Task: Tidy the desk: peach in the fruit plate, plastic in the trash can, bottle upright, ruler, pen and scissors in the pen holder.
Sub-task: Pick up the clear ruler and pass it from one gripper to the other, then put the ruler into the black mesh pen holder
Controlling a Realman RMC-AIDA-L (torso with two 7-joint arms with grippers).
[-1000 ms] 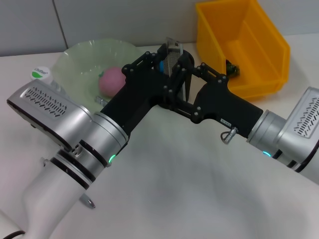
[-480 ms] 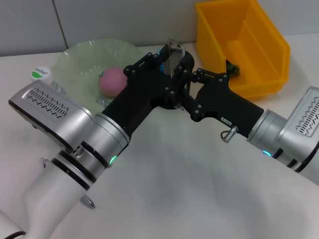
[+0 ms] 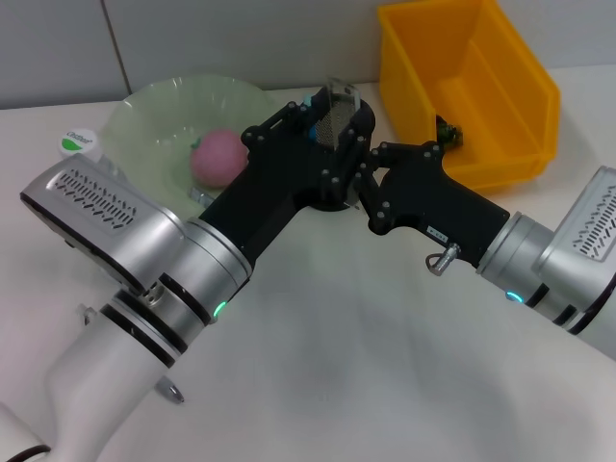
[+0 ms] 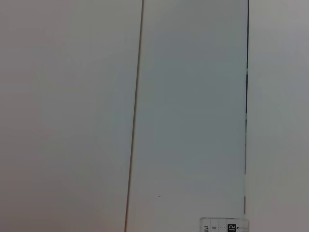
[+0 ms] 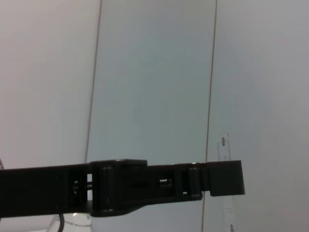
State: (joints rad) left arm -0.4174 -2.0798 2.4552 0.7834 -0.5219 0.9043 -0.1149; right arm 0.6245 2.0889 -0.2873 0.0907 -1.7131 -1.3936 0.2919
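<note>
The clear ruler [image 3: 336,104] stands upright at the middle back, and my left gripper [image 3: 322,135] is shut on its upper part. Its end also shows in the left wrist view as ruler [image 4: 224,225], and in the right wrist view as ruler [image 5: 224,146] beside a black finger [image 5: 222,179] of the left gripper. My right gripper [image 3: 368,171] sits right against the left one, beside the ruler. The pink peach [image 3: 217,157] lies in the pale green fruit plate [image 3: 154,111]. The yellow trash can [image 3: 500,58] stands at the back right. The pen holder shows partly behind the left gripper; the pen and scissors are hidden behind the arms.
A white and green bottle cap [image 3: 77,142] shows at the far left, with the rest of the bottle behind my left arm. Something small and dark [image 3: 449,135] lies inside the trash can. A blue spot [image 3: 310,126] shows at the left gripper.
My right gripper has closed its fingers almost in place, up against the left gripper and the ruler. The ruler has shifted slightly. The dark upright piece seen between the grippers no longer shows.
</note>
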